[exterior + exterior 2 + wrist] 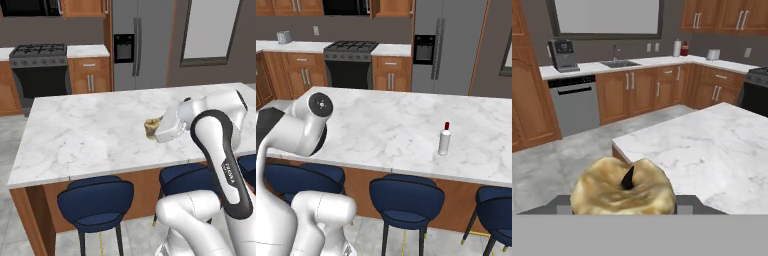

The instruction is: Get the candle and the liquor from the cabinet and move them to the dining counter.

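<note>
The claw (150, 127) grips the candle (623, 188) above the counter (85, 130); released too high, it could roll toward the bottle (444, 139).

You have the large white, grey-veined marble dining counter (381, 125) on its wood base, carrying one slim white-grey liquor bottle with a red cap (444, 139), upright near the counter's front edge.

white rounded arm (220, 150), dark joints, perhaps lettering
</note>
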You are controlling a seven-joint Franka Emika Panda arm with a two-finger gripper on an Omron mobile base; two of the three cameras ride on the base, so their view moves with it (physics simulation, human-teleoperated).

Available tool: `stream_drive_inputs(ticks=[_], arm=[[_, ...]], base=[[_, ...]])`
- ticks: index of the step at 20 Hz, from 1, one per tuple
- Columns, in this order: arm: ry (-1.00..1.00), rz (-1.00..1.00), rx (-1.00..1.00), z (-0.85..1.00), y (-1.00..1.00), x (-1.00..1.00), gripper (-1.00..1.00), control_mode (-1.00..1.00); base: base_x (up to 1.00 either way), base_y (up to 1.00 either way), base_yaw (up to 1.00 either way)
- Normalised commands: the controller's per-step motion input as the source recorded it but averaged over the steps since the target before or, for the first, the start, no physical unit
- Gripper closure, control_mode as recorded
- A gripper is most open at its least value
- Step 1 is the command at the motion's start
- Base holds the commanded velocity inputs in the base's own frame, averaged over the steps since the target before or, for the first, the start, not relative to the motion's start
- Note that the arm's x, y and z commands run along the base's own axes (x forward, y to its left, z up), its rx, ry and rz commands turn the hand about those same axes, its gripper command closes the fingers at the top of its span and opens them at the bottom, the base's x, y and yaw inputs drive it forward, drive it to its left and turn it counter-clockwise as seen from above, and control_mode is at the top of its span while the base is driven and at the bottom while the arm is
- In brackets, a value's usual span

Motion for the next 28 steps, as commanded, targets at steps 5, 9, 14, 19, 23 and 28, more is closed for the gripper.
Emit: stream_drive_inputs(ticks=[5, 9, 14, 19, 23, 28], arm=[[0.00, 0.00, 0.00, -0.25, 0.01, 0.59, 1.00, -1.00], [0.00, 0.00, -0.03, -0.29, 0.11, 0.64, 1.00, -1.00], [0.00, 0.00, -0.03, -0.40, 0.15, 0.59, 1.00, -1.00], [0.00, 0.00, -0.01, -0.30, 0.15, 0.64, 1.00, -1.00], [0.00, 0.00, 0.00, -0.25, 0.00, 0.52, 1.00, -1.00], [0.00, 0.00, 0.00, -0.41, 0.00, 0.46, 1.00, -1.00]], base=[[0.00, 0.00, 0.00], [0.00, 0.00, 0.00], [0.00, 0.00, 0.00], [0.00, 0.00, 0.00], [0.00, 0.00, 0.00], [0.00, 0.00, 0.00]])
